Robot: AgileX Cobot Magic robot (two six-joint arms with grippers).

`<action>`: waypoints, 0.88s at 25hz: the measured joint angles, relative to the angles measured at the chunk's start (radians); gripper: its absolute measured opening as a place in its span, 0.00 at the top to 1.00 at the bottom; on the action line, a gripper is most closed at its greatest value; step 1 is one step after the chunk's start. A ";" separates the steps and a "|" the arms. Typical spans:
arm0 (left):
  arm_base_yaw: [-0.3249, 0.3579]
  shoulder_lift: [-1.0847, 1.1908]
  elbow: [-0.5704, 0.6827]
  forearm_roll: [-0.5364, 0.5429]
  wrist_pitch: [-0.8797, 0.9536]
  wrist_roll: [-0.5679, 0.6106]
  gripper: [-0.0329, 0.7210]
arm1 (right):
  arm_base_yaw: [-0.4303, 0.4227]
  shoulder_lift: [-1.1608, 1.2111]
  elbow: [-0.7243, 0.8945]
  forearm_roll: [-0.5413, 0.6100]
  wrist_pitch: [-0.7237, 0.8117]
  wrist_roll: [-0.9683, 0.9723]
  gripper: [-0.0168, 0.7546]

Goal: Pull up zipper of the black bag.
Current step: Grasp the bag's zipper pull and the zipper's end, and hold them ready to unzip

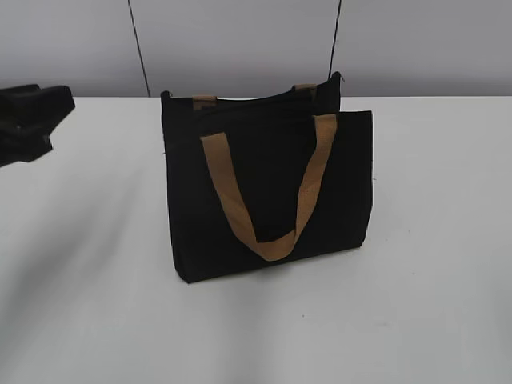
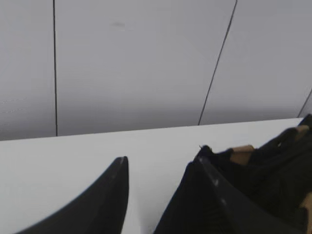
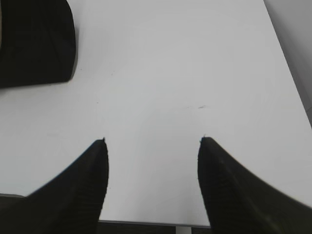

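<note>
One black cloth bag [image 1: 268, 192] with tan strap handles [image 1: 272, 188] stands mid-table, soft and floppy, zipper [image 1: 248, 98] along its top. My left gripper [image 2: 158, 168] gapes empty beside its corner. My right gripper [image 3: 152, 141] gapes empty over bare white table [image 3: 170, 73].

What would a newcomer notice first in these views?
The black bag standing upright mid-table, one tan handle drooping in a loop down its front. Next, the left gripper at the exterior view's left edge, apart from the bag. The right gripper hangs open over bare white table, the bag at its upper left.
</note>
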 joint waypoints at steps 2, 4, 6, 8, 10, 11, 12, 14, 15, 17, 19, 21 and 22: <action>-0.004 0.053 0.027 0.001 -0.062 0.000 0.52 | 0.000 0.000 0.000 0.000 0.000 0.000 0.39; -0.006 0.115 0.037 0.003 -0.102 0.000 0.52 | 0.000 0.000 0.000 0.000 0.000 0.000 0.39; -0.006 0.177 0.041 0.004 -0.127 0.000 0.52 | 0.000 0.000 0.000 0.000 0.000 0.000 0.39; -0.006 0.247 0.043 0.008 -0.158 0.000 0.52 | 0.000 0.000 0.000 0.000 0.000 0.000 0.39; -0.006 0.310 0.043 0.032 -0.197 0.000 0.52 | 0.000 0.000 0.000 0.000 0.000 0.000 0.39; -0.006 0.343 0.043 0.058 -0.221 0.000 0.52 | 0.000 0.000 0.000 0.000 0.000 0.000 0.39; -0.006 0.375 0.043 0.096 -0.240 0.000 0.52 | 0.000 0.000 0.000 0.000 0.000 0.000 0.39; -0.006 0.425 0.043 0.176 -0.288 0.000 0.52 | 0.000 0.000 0.000 0.000 0.000 0.000 0.39; -0.006 0.450 0.043 0.212 -0.309 0.000 0.52 | 0.000 0.000 0.000 0.000 0.000 0.000 0.39; -0.007 0.488 0.043 0.252 -0.334 0.000 0.52 | 0.000 0.000 0.000 0.000 0.000 0.000 0.39; -0.007 0.522 0.043 0.265 -0.343 0.000 0.52 | 0.000 0.000 0.000 0.000 0.000 0.000 0.39; -0.007 0.545 0.037 0.268 -0.346 0.000 0.51 | 0.000 0.000 0.000 0.000 0.000 0.000 0.39; -0.007 0.556 0.031 0.271 -0.349 0.000 0.50 | 0.000 0.000 0.000 0.000 0.000 0.000 0.39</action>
